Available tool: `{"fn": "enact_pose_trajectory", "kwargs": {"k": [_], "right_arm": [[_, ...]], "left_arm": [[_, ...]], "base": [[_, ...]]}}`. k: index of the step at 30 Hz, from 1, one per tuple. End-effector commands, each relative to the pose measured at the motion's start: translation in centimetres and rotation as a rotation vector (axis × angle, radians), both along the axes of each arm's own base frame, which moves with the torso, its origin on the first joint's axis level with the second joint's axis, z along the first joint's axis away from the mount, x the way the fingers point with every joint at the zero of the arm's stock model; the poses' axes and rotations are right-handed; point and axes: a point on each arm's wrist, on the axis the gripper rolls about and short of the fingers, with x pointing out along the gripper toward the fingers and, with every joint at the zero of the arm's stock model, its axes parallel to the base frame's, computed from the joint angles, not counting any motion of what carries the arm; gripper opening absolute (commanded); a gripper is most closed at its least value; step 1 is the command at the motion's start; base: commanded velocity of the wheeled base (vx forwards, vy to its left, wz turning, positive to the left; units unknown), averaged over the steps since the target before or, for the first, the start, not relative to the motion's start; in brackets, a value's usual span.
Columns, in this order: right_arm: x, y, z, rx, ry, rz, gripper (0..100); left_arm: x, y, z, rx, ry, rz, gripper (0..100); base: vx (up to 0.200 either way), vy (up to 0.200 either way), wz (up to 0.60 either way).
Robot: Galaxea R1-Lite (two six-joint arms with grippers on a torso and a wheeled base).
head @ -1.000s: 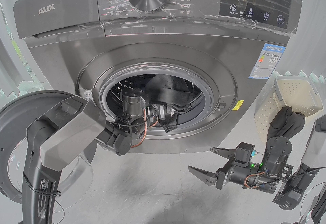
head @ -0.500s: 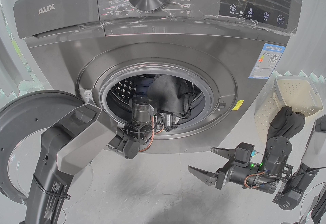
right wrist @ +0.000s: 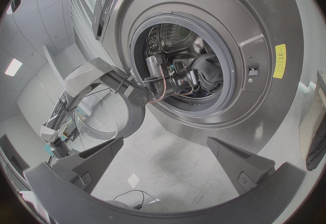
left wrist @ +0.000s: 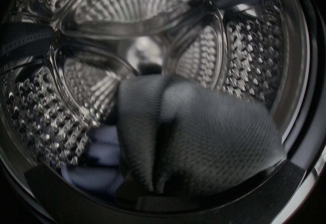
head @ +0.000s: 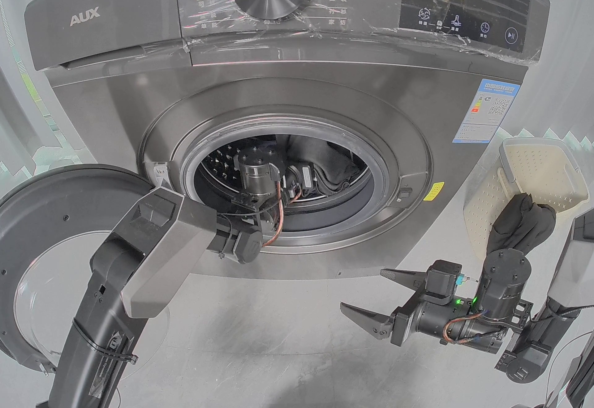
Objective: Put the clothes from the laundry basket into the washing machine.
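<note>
One dark garment [left wrist: 203, 133] is being seen bunched before the left gripper [head: 312, 175], grip untellable, inside the washing machine [head: 124, 100] drum, while a second dark garment [head: 520, 223] is being left draped over the laundry basket [head: 544, 168] rim, behind the nearer, spread right gripper [head: 364, 290], which is being pointed away from it.

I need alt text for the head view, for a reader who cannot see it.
The left arm extends into the open washing machine drum, beside dark clothes. The right end effector hangs open near a laundry basket with a dark garment hanging from it.
</note>
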Motion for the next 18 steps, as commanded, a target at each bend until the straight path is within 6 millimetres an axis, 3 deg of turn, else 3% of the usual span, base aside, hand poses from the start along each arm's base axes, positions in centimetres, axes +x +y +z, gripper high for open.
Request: {"fn": "enact_pose_trajectory", "kwargs": {"k": [1,9,10,16,17,18], "right_arm": [[0.2,0.2,-0.3,-0.004,0.006,0.003,100],[0.4,0.4,-0.6,-0.008,0.01,0.003,100],[0.4,0.4,-0.6,-0.008,0.01,0.003,100],[0.5,0.2,-0.4,-0.005,0.007,-0.005,100],[0.5,0.2,-0.4,-0.004,0.006,-0.007,100],[0.5,0.2,-0.4,-0.004,0.006,-0.007,100]], "left_arm": [[2.9,1.9,0.0,-0.057,-0.073,0.098,0],[3.2,2.5,-0.1,-0.071,-0.088,0.109,0],[3.1,2.4,-0.1,-0.071,-0.087,0.107,100],[2.0,1.8,0.7,-0.075,-0.046,0.087,100],[0.2,2.3,1.8,-0.043,0.032,0.075,100],[0.1,2.4,1.9,-0.039,0.037,0.072,100]], "base": [[0.0,0.0,0.0],[0.0,0.0,0.0],[0.0,0.0,0.0],[0.0,0.0,0.0],[0.0,0.0,0.0],[0.0,0.0,0.0]]}}
